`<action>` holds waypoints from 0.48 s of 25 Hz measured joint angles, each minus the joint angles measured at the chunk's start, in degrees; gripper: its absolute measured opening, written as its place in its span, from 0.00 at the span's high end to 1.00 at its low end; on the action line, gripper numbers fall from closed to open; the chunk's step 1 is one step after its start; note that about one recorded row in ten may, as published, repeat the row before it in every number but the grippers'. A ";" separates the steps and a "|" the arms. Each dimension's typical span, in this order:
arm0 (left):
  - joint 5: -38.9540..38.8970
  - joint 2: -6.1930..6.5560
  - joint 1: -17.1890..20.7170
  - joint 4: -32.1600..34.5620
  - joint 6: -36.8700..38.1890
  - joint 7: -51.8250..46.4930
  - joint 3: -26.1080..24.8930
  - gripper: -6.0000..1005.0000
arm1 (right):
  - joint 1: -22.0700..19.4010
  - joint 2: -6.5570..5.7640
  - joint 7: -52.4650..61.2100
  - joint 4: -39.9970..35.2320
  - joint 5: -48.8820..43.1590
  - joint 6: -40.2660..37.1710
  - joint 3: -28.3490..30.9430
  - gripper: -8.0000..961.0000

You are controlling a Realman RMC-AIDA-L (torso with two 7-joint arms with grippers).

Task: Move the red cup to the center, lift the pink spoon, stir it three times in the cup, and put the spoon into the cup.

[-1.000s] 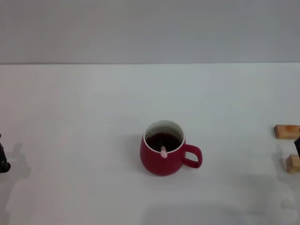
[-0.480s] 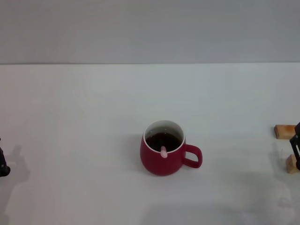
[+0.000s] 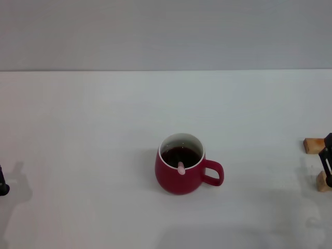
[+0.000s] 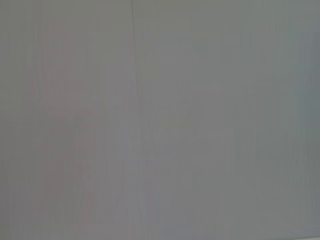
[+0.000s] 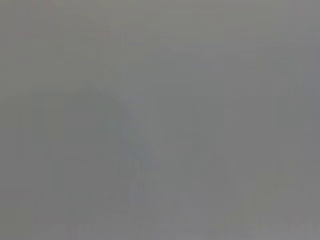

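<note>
Looks basically done: slim pale pink spoon (image 3: 180,167) sits in the glossy red mug (image 3: 179,174) mid-table, both grippers at the edges, jaws' state impossible to tell.

glossy red cup (image 3: 179,176) stands upright mid-table, pink spoon (image 3: 181,167) resting inside it.

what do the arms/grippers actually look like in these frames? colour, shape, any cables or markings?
Very little shows. In the head view the left gripper is only a small black sliver at the table's left edge. The right gripper is a narrow black piece at the right edge, beside two tan wooden blocks. No cables, markings or arm links are visible. Both wrist views show only plain grey.
</note>
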 joint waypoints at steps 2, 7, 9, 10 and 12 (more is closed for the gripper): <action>0.00 0.03 0.12 0.00 0.10 0.00 0.00 1.00 | 0.15 0.00 0.00 0.00 0.00 0.00 0.00 0.29; 0.00 0.04 -0.01 0.00 0.23 0.00 -0.03 1.00 | 0.39 0.04 0.00 0.00 0.00 -0.18 -0.19 0.29; 0.00 0.04 -0.12 0.00 0.33 0.00 -0.10 1.00 | 0.49 0.08 0.00 -0.03 0.00 -0.50 -0.48 0.29; 0.00 0.04 -0.30 0.00 0.38 0.00 -0.11 1.00 | 0.53 0.08 0.00 -0.05 0.00 -0.59 -0.57 0.29; 0.00 0.04 -0.41 0.00 0.46 0.00 -0.09 1.00 | 0.58 0.09 0.00 -0.17 0.00 -0.62 -0.58 0.29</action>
